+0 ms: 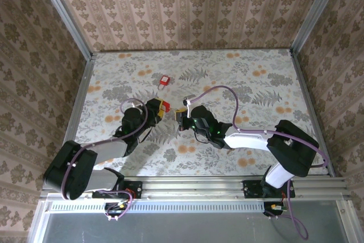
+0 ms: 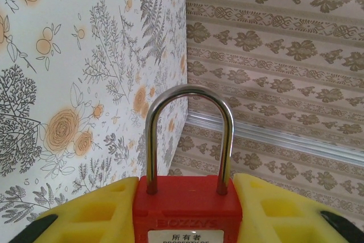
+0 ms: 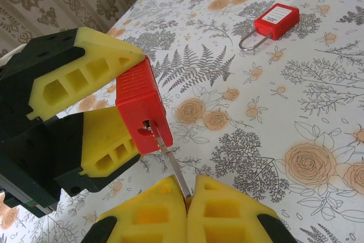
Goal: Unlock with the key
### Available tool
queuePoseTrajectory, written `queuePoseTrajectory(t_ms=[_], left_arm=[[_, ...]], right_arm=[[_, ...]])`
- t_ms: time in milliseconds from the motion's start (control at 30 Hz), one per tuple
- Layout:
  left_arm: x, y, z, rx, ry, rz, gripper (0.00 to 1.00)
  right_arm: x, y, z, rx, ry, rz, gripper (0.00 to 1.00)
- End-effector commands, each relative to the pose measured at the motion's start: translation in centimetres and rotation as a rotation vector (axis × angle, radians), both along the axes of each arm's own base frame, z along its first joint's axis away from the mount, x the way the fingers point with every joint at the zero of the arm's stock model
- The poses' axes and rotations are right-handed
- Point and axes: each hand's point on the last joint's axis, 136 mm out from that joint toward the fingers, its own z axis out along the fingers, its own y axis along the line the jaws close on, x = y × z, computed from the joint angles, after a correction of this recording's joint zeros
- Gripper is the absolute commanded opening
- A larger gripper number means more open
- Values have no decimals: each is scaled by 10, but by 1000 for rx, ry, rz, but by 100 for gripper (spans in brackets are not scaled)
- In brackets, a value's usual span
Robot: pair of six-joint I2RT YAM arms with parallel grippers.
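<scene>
**Red padlock in the left claw, key meeting its slot**

Red plastic marks the padlock [image 3: 141, 105] that the left gripper [image 1: 160, 108] holds clear of the table, near the middle of the floral sheet and slightly left of centre. The yellow fingers [image 3: 96, 64] are clamped on the lock's body, one on each narrow side. In the left wrist view the steel shackle [image 2: 189, 135] arches up from the body, both legs running down into the red top, with a white label below bearing printed characters.

The key [image 3: 170, 164] is a thin silvery metal blade. Its head is pinched between the right gripper [image 3: 186, 196], whose two yellow pads are pressed together around it. The blade slants up and to the left from those pads. Its tip sits in the dark slot on the lock's end face, the face turned toward the right wrist camera. How deep it goes cannot be told.

From above, the two claws meet tip to tip, the left arm reaching in from the near left and the right arm from the near right, a purple cable [image 1: 227, 92] looping over the right arm.

A second padlock [image 1: 165, 81], also red with a white label, lies flat on the table [image 1: 256, 83] just beyond the held one, toward the far wall, apart from both claws. Brown patterned wallpaper [image 1: 187, 9] lines the walls around the table.
</scene>
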Motion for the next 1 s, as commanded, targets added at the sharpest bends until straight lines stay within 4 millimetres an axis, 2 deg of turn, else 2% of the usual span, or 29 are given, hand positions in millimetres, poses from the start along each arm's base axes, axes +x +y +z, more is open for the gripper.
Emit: queuePoseTrajectory(t_ms=[0, 300, 567, 733, 967], left_arm=[[-4, -6, 28, -30, -109, -27, 0], [-6, -1, 35, -44, -162, -7, 0], [-13, 6, 41, -54, -214, 10, 0], [-18, 10, 39, -75, -222, 13, 0], [-24, 5, 39, -124, -227, -23, 0]], right_arm=[[-5, 9, -5, 31, 32, 23, 0], [-2, 8, -7, 64, 90, -8, 0], [-2, 10, -1, 136, 152, -28, 0], [-2, 13, -2, 162, 188, -40, 0], [2, 17, -1, 161, 194, -53, 0]])
